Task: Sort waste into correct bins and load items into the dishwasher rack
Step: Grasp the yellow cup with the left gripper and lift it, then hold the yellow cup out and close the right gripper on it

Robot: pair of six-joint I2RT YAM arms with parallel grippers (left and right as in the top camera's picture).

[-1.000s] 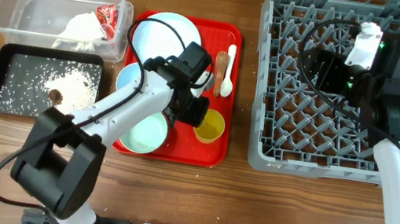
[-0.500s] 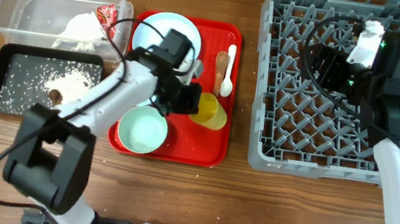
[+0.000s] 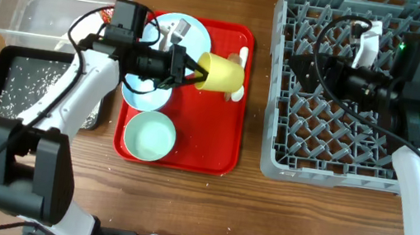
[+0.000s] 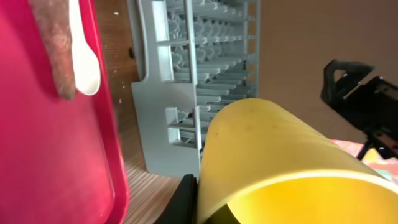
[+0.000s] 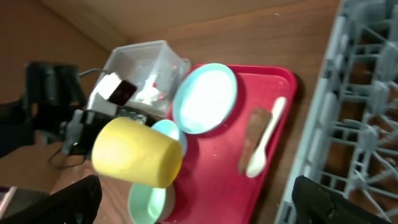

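My left gripper [image 3: 192, 71] is shut on the rim of the small yellow cup [image 3: 222, 73] and holds it on its side above the red tray [image 3: 218, 148]; the cup fills the left wrist view [image 4: 280, 155] and shows in the right wrist view [image 5: 137, 152]. On the tray lie the pale blue plate [image 3: 174, 30], a mint bowl [image 3: 149, 137], the white spoon [image 3: 242, 56] and a brown stick-like piece [image 5: 254, 127]. My right gripper [image 3: 305, 67] is open and empty above the grey dishwasher rack [image 3: 354, 156]. The clear tub [image 3: 36, 0] holds white tissue and a red wrapper. The black tray [image 3: 31, 87] holds white crumbs.
A second pale bowl [image 3: 140, 95] sits partly under my left arm on the red tray. The rack's rows of upright pegs [image 4: 211, 81] stand right of the tray. Bare wooden table [image 3: 180, 205] lies in front.
My left gripper has lifted the yellow cup off the tray's right side, turned it on its side and carried it up and back. The right arm has shifted slightly left.
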